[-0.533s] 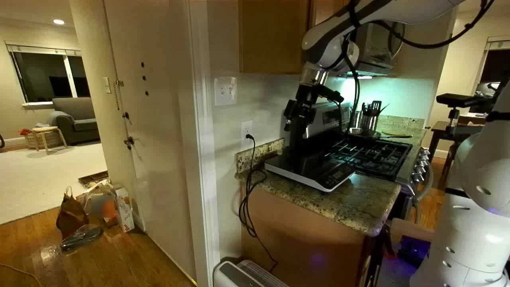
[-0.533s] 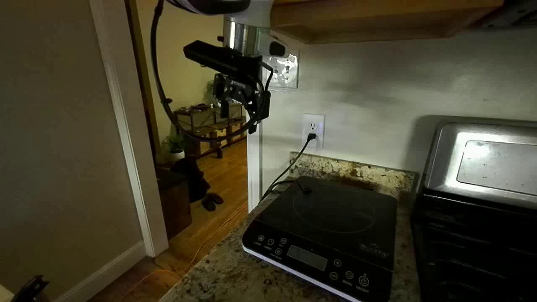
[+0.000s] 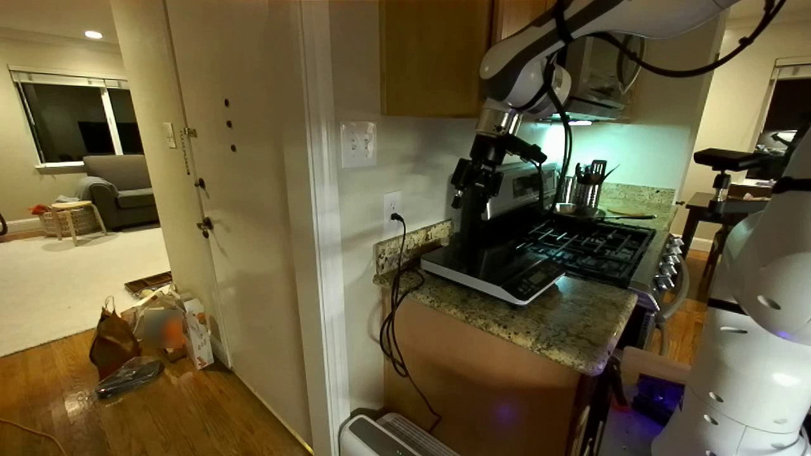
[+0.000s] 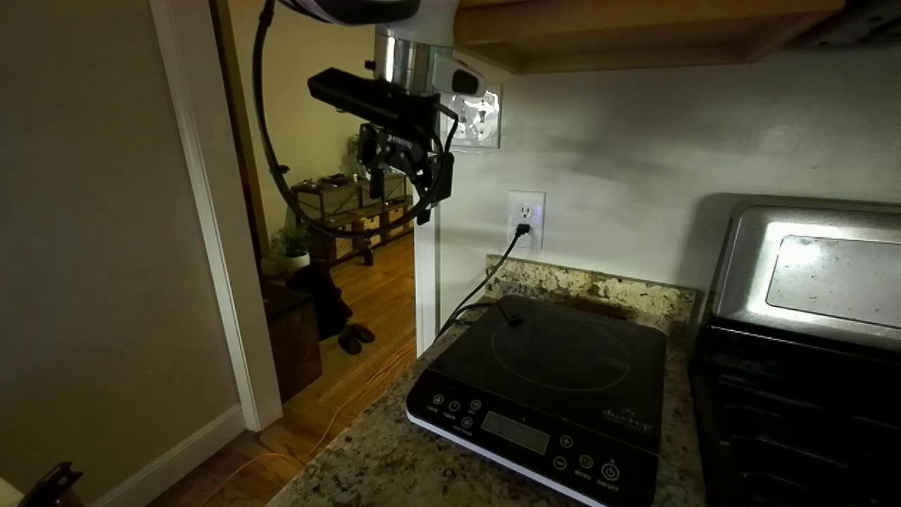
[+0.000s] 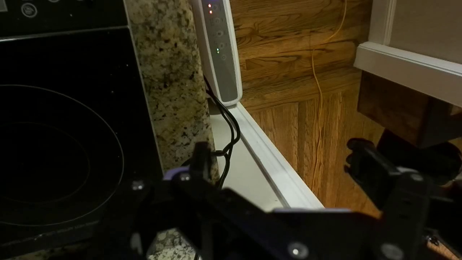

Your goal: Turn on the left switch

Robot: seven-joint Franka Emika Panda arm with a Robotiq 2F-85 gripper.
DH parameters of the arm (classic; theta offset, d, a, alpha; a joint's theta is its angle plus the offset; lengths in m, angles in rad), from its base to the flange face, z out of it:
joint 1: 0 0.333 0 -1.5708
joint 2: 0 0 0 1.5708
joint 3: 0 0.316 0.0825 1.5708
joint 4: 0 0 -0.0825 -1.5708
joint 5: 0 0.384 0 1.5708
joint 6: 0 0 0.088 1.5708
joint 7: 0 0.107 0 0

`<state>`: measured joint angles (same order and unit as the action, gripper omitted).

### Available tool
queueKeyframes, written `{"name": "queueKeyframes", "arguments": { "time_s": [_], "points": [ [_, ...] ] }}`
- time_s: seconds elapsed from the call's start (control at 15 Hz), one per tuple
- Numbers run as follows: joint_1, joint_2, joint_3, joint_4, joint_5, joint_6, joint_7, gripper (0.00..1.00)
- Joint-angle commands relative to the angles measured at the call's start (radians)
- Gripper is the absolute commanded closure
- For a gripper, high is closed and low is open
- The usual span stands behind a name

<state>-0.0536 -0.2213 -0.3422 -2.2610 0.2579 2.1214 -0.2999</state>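
The pale painted wall (image 4: 619,155) forms the back of the area. A white-and-grey jointed robot arm (image 3: 510,73) reaches in near the brown wooden wall cabinet (image 3: 437,60), wrist hanging vertically. Beneath lies the speckled tan granite surface (image 4: 394,465), much of it occupied by a flat black glass cooktop (image 4: 556,359). The black metal gripper (image 5: 280,151) hangs out from the wall near the surface's free end edge, tips down, no contact observed. Its jaws stand well apart with nothing between them, as the wrist view confirms.

The pale rectangular wall plate (image 3: 358,161) is fixed above, and just outside, the corner where the surface's wall edge meets its free end edge. The white rectangular outlet plate (image 4: 535,218), fitted with a black plug (image 4: 522,229), sits lower, over the wall edge. The small white left switch (image 3: 353,143) is the left-hand one of the pair in the wall plate, apart from the jaws; its setting is too small to read.

The step in hand is judged to be the approach. The jaws should first come together as one narrow tip, and the wrist turn until that tip faces the wall squarely, clear of the cabinet. The push should be light and centred, since sideways drift could catch the neighbouring white switch (image 3: 366,142).
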Motion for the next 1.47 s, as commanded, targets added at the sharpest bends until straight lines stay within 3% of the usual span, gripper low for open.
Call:
{"name": "queueKeyframes", "arguments": {
  "time_s": [0.0,0.4,0.73,1.07,1.4],
  "points": [
    [-0.043,-0.044,0.052,-0.057,-0.024,0.027,0.001,0.0],
    [-0.054,-0.204,0.134,-0.271,-0.127,0.057,-0.003,0.0],
    [-0.019,-0.292,0.191,-0.357,-0.166,0.144,-0.011,0.0],
    [0.043,-0.267,0.219,-0.329,-0.164,0.271,-0.055,0.0],
    [0.077,-0.146,0.2,-0.197,-0.149,0.333,-0.074,0.0]
  ]
}}
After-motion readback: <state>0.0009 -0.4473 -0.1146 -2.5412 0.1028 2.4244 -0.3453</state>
